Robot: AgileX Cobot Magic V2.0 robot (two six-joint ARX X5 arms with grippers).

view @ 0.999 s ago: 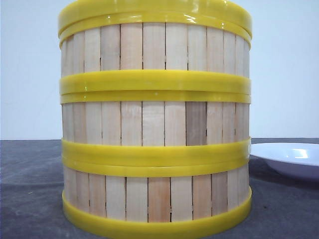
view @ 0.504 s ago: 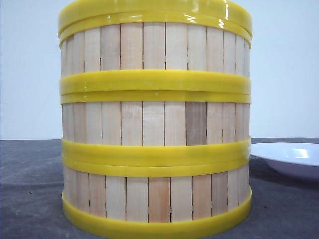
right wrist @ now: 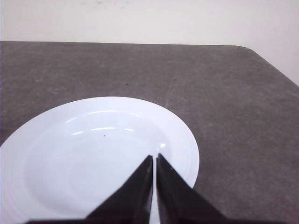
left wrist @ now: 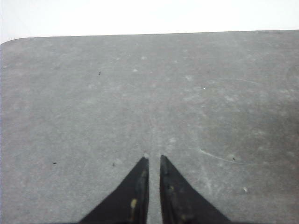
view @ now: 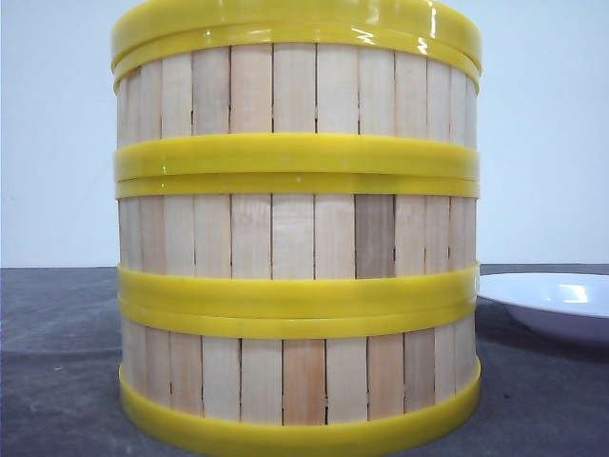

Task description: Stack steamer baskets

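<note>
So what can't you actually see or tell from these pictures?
- Front view: the stacked steamer baskets fill the frame and hide the table behind them and both arms.
- Front view: the white plate is cut off by the right edge.
- Right wrist view: the right gripper hides part of the plate.
- Left wrist view: the left gripper over the bare table; no baskets appear.

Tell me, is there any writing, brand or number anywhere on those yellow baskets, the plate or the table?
None can be read in any view.
Steamer baskets: bare wood slats and plain yellow rims, no label.
White plate: plain, only a tiny dark speck.
Table: grey, scuffed, unmarked.
Left hand and right hand: plain black fingers.
</note>
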